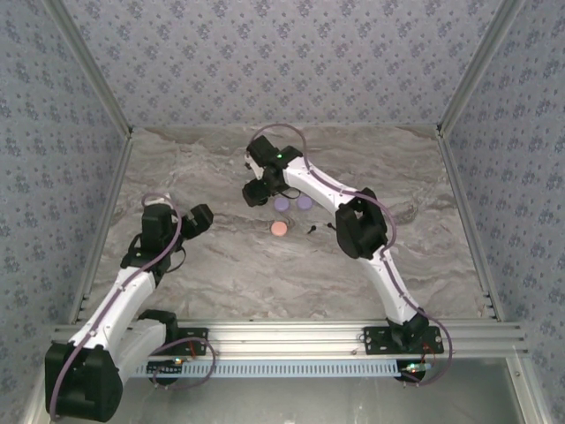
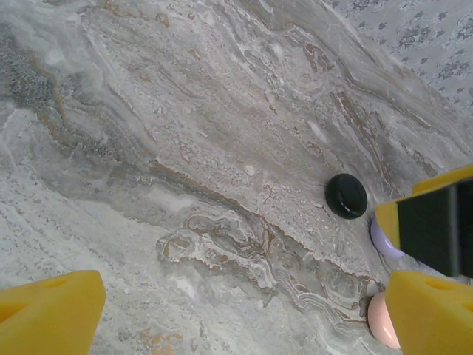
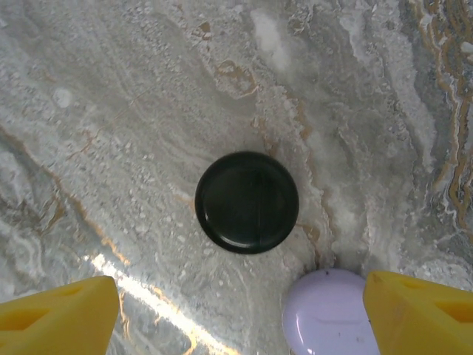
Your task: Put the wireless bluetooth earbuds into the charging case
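A black round charging case (image 3: 247, 202) lies shut on the marble table, just ahead of my right gripper (image 3: 240, 318), which is open with its yellow fingers wide apart. A lilac case (image 3: 329, 314) lies by that gripper's right fingertip. From above, the right gripper (image 1: 258, 193) hangs over the table's middle, with two lilac cases (image 1: 282, 203) and a pink case (image 1: 279, 229) beside it. Two tiny dark earbuds (image 1: 312, 230) lie right of the pink case. My left gripper (image 1: 201, 216) is open and empty, well left of them; its view shows the black case (image 2: 346, 195) and pink case (image 2: 383, 319).
The marble table (image 1: 221, 265) is walled by patterned panels with metal posts at left (image 1: 97, 97) and right (image 1: 468, 97). An aluminium rail (image 1: 291, 334) runs along the near edge. The right arm's elbow (image 1: 360, 225) stands just right of the earbuds.
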Robot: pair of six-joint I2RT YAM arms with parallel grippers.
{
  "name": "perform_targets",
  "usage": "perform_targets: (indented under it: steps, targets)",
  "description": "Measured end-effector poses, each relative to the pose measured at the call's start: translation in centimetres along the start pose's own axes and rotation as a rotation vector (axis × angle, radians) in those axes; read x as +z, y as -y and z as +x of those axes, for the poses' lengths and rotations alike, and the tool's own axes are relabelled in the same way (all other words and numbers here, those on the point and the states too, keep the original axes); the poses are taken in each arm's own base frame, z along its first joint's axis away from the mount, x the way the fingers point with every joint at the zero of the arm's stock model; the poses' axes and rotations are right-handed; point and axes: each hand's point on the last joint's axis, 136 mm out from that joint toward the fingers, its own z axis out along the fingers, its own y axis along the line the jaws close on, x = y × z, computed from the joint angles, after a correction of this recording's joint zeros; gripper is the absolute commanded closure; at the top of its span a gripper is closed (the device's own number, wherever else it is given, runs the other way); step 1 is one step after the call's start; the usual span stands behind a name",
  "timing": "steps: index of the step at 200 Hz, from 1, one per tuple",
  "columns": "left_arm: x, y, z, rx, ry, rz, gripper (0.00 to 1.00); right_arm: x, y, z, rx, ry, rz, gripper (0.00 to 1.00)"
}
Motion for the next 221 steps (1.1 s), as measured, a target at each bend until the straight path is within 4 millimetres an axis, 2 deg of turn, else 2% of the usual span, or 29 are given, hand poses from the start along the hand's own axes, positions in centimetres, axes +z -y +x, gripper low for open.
perform_targets:
  steps: [105, 167, 221]
  targets:
    - [0.0, -0.1, 0.2, -0.008, -0.006, 0.0, 0.03, 4.7, 0.4, -0.3, 0.015, -0.022, 0.082, 0.26]
    - [0.0, -0.2, 0.3, -0.009, -0.007, -0.003, 0.02, 6.0, -0.2, 0.1, 0.0, -0.034, 0.099, 0.35]
    - [0.0, -0.3, 0.2, -0.012, -0.004, -0.006, 0.02, 6.0, -0.3, -0.2, -0.004, -0.024, 0.103, 0.46]
